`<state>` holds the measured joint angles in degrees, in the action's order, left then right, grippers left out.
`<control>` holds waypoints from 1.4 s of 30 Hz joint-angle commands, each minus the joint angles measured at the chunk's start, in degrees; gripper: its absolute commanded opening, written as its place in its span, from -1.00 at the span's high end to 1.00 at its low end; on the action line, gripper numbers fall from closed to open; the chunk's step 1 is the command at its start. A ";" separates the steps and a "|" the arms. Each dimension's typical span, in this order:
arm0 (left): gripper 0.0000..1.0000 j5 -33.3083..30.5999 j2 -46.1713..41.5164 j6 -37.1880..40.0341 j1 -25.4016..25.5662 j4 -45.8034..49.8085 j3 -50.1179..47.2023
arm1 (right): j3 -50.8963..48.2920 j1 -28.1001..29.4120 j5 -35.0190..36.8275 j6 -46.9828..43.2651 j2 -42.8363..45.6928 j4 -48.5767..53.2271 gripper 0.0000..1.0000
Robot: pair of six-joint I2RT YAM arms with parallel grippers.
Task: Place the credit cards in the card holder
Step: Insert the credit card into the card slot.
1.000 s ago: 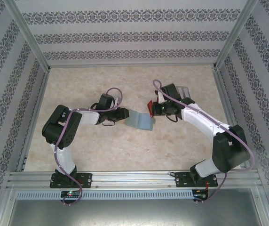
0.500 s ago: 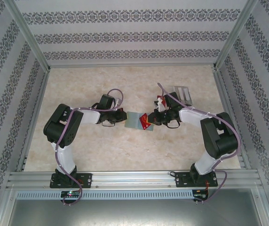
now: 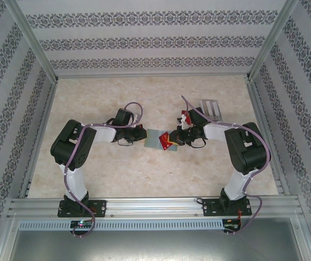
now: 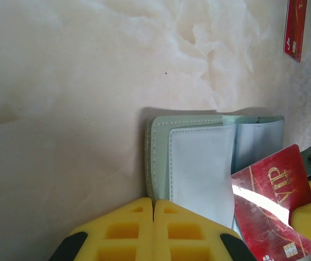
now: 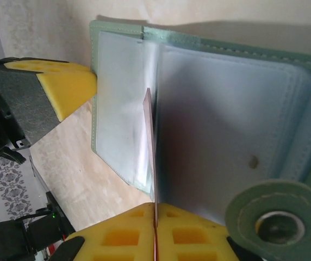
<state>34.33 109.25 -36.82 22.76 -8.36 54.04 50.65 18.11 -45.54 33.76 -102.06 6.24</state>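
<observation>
The grey-green card holder (image 3: 154, 138) lies open on the table between the arms. My left gripper (image 3: 142, 135) is shut on its left edge; in the left wrist view the yellow fingers (image 4: 128, 223) pinch the holder (image 4: 196, 157) at its stitched rim. My right gripper (image 3: 177, 138) is shut on a red card (image 3: 168, 142) held over the holder's right leaf. The right wrist view has that card (image 5: 150, 147) edge-on, standing against the clear pockets of the holder (image 5: 226, 103). It reads "VIP" in the left wrist view (image 4: 269, 198). A second red card (image 3: 185, 116) lies behind the right arm.
A clear slotted stand (image 3: 210, 109) sits at the back right of the marble-patterned table (image 3: 101, 174). The holder's snap strap (image 5: 275, 220) hangs close by my right fingers. Metal frame rails and patterned walls close in the table on all sides.
My right gripper has come down and to the left with the red card, from the holder's right edge onto its right leaf. The left gripper has closed on the holder's left edge.
</observation>
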 commanded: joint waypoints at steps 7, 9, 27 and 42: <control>1.00 -0.07 2.27 1.30 0.35 4.97 0.46 | 0.46 0.22 1.91 8.52 -2.69 -6.43 0.58; 1.00 -0.36 2.23 1.39 0.42 5.05 0.52 | -0.23 0.42 2.27 10.34 -2.72 -7.86 0.53; 1.00 0.59 3.25 0.95 0.35 5.20 0.98 | 0.18 2.31 6.90 12.02 -3.88 -7.73 0.99; 1.00 -0.02 3.52 1.05 0.42 6.40 1.42 | 0.77 4.58 7.51 14.85 -5.39 -9.13 0.79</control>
<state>34.52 109.78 -36.80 22.74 -5.96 55.55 50.83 20.43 -38.37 48.10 -105.45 -1.98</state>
